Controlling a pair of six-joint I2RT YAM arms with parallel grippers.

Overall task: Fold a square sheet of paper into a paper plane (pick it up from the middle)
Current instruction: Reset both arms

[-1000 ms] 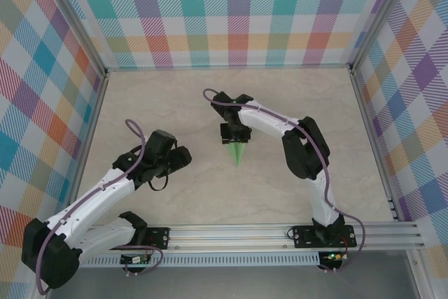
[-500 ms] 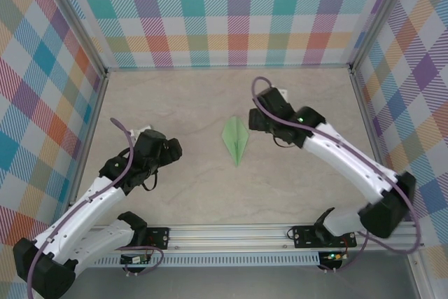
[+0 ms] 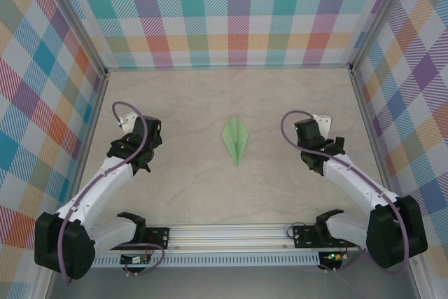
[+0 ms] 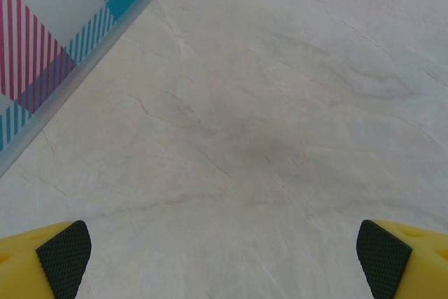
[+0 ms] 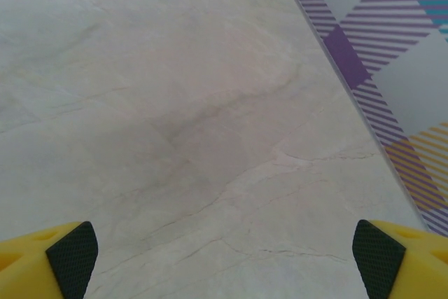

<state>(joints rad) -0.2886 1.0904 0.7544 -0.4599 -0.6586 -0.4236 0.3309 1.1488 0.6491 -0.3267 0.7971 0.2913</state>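
The square sheet of paper lies folded as a pale green paper plane (image 3: 236, 139), a slim dart with a centre crease, flat on the middle of the table with its point toward the near edge. My left gripper (image 3: 140, 133) is well to its left, near the left wall. My right gripper (image 3: 316, 134) is well to the plane's right. Both are apart from it. In the left wrist view the left gripper (image 4: 224, 264) stands open over bare table, its fingertips (image 4: 64, 257) wide apart. The right gripper (image 5: 224, 260) is likewise open with nothing between its pads (image 5: 73, 253).
Plaid walls enclose the pale marble-patterned table (image 3: 182, 194) on the left (image 4: 63, 47), right (image 5: 378, 54) and back. An aluminium rail (image 3: 238, 232) with both arm bases runs along the near edge.
The right gripper let go of the plane and swung away to the right. The left arm drew back toward the left wall. Both grippers opened wide.
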